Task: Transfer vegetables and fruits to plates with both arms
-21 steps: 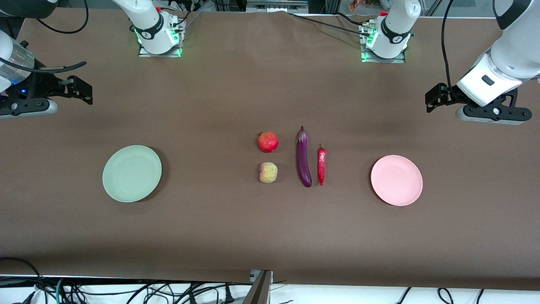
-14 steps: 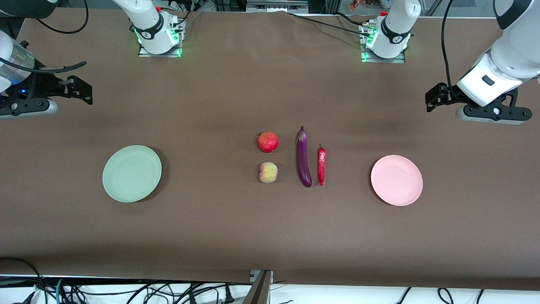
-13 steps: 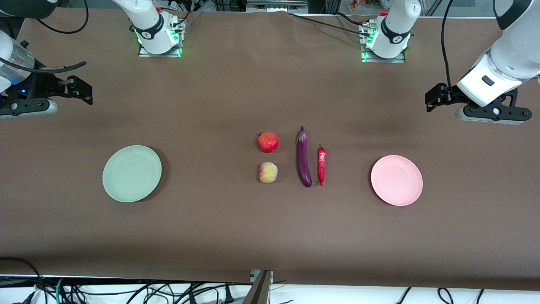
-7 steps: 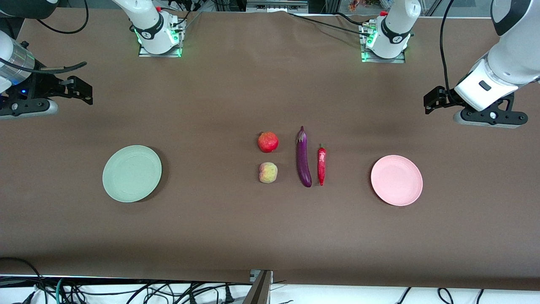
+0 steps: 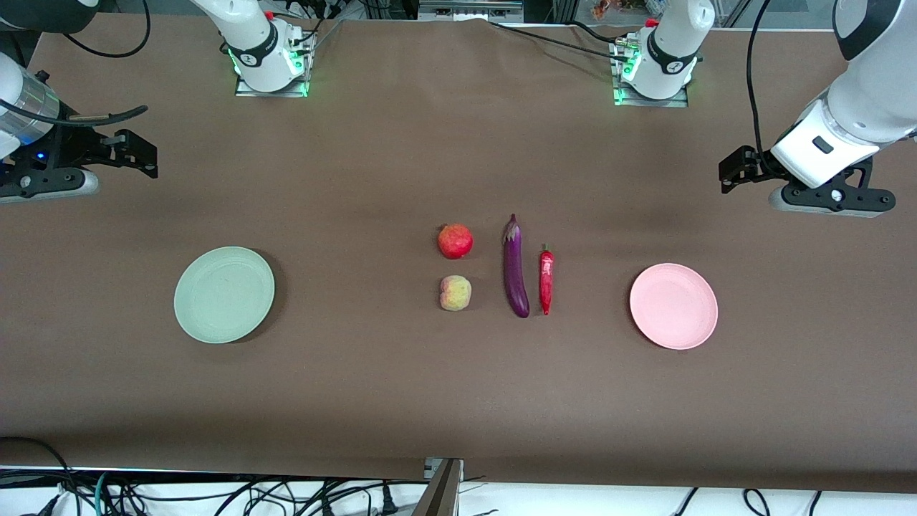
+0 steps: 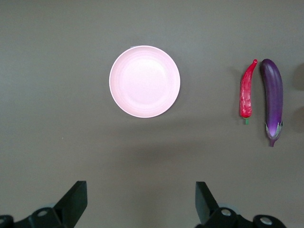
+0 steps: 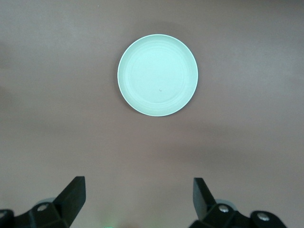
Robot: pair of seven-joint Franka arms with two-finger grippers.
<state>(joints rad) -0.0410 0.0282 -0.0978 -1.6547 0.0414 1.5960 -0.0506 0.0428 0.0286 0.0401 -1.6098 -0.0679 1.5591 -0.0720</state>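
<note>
A red pomegranate-like fruit (image 5: 455,241) and a yellowish-pink peach (image 5: 455,293) lie mid-table, the peach nearer the front camera. Beside them, toward the left arm's end, lie a purple eggplant (image 5: 515,269) and a red chili (image 5: 546,281); both show in the left wrist view, eggplant (image 6: 272,99) and chili (image 6: 247,90). The pink plate (image 5: 673,306) (image 6: 145,81) sits toward the left arm's end, the pale green plate (image 5: 224,294) (image 7: 157,75) toward the right arm's end. My left gripper (image 5: 728,172) (image 6: 141,206) and right gripper (image 5: 142,154) (image 7: 137,199) are open, empty, high over the table ends.
The two arm bases (image 5: 269,61) (image 5: 655,64) stand with green lights along the table's back edge. Cables (image 5: 179,494) and a metal bracket (image 5: 440,487) lie off the table's front edge. A brown cloth (image 5: 358,387) covers the table.
The left arm has shifted slightly downward. The right arm, the plates, the fruits and the vegetables have not moved.
</note>
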